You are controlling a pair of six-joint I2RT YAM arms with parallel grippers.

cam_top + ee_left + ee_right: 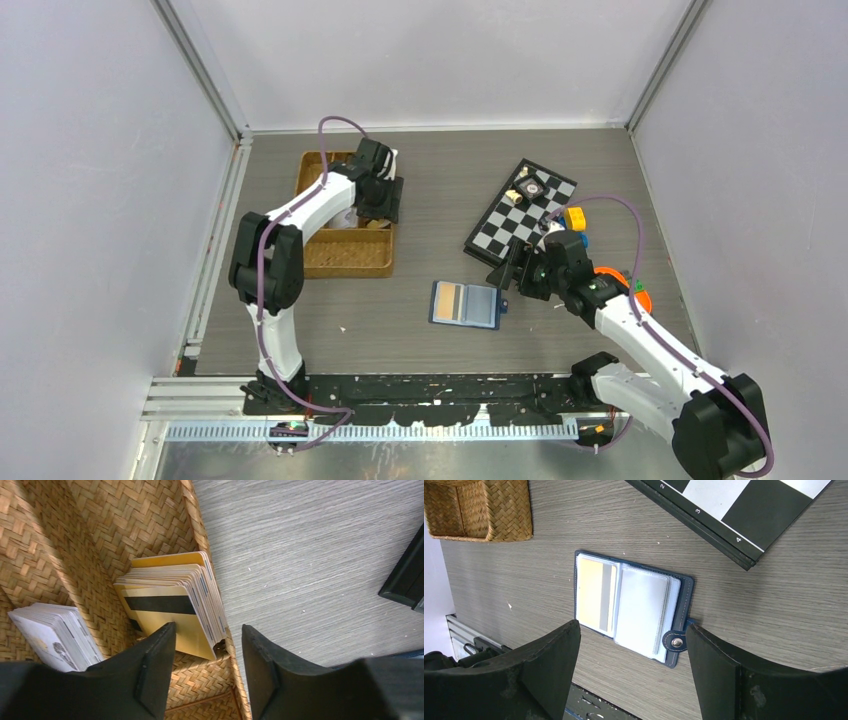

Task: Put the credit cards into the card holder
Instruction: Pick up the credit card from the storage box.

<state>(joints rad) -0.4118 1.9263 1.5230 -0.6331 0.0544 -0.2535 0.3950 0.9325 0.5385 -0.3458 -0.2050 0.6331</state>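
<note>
Our left gripper (209,628) stands half-open astride cards (170,605) in the far-left tray (100,515); our right gripper (633,627) gapes wide above the open card holder (639,610).

2, 3, 4 (sideways) along checkerboard (751,507) border

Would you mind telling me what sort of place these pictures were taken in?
Probably a robotics lab test cell: plain white panels on aluminium framing enclose a table, the left arm and right arm are bolted to a rail at its edge, and props lie about: wicker tray, checkerboard, open card holder.
</note>
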